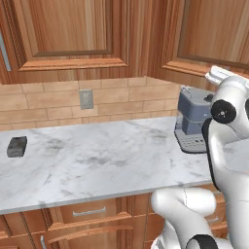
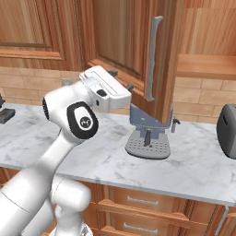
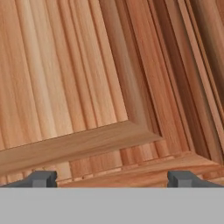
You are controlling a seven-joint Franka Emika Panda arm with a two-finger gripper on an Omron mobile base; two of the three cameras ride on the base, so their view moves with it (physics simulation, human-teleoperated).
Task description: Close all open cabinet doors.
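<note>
One upper cabinet door (image 2: 123,34) stands swung out over the counter, and its long silver bar handle (image 2: 156,55) runs down its free edge. The same door (image 1: 214,29) shows angled at the upper right of the left base view. My gripper (image 2: 121,79) sits close against the lower part of this door's framed face. In the hand view the door's recessed panel and frame (image 3: 87,140) loom very near, and my gripper (image 3: 113,179) is open with nothing between its fingertips. A neighbouring cabinet door (image 1: 68,29) to the left lies flat and shut.
A grey coffee machine (image 2: 148,136) stands on the marble counter (image 1: 97,160) right under the open door. A dark toaster (image 2: 228,131) sits at the far right and a small dark block (image 1: 17,146) at the far left. Drawer fronts (image 2: 138,200) run below the counter edge.
</note>
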